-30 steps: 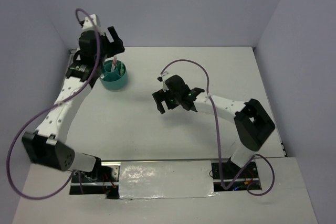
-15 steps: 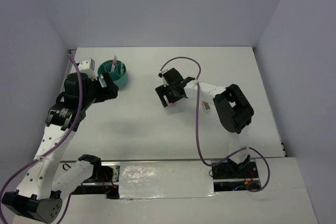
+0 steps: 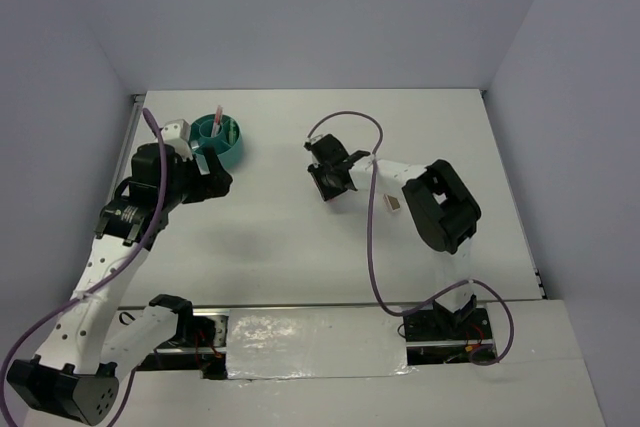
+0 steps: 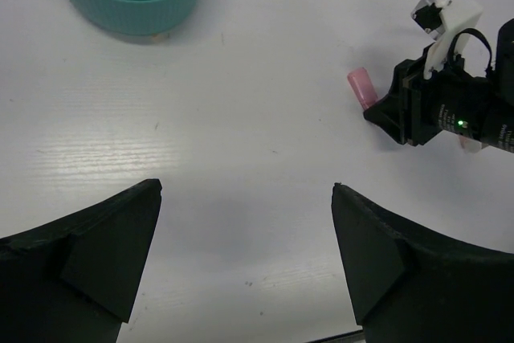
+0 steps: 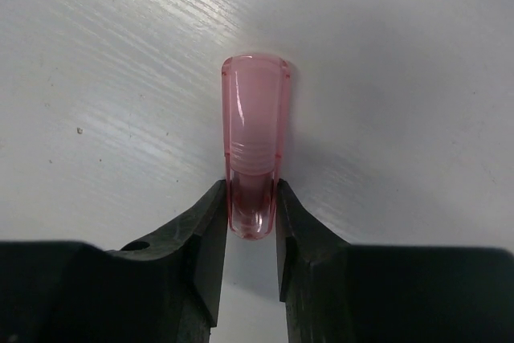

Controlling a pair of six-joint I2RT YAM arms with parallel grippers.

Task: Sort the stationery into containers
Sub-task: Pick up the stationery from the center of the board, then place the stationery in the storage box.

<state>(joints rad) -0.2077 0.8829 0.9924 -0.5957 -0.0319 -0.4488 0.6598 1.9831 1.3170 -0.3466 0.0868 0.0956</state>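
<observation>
**Sorting stationery: the pick-up stage.** The right gripper (image 5: 252, 208) is clamped on the near end of a pink piece (image 5: 255, 118), a translucent, round-tipped, cap-like item lying flat on the white table (image 5: 96, 78). Its 2 fingers press the item's 2 long sides, and most of its length projects ahead of the jaws. This end grip probably results from approaching along the item's long axis. The shadow lies tight against the item, which suggests it rests on the surface and is not yet lifted.

The left gripper (image 4: 246, 198) holds nothing. Its jaws stand wide apart over bare table, just beside the near wall of the teal organizer (image 4: 128, 18). This is a plausible waiting position, out of the other arm's path.

In the overhead view, 1 pink pen (image 3: 216, 123) stands tilted in a compartment of the organizer, so at least part of the sorting appears done. A beige block (image 3: 393, 203) lies on the table beside the right forearm, unsorted.

The pink piece is well apart from the organizer, which sits to its left. The likely next move is a lift and a carry across the table. The item is smooth and held only at one end, so it could pivot or slip in transit.
</observation>
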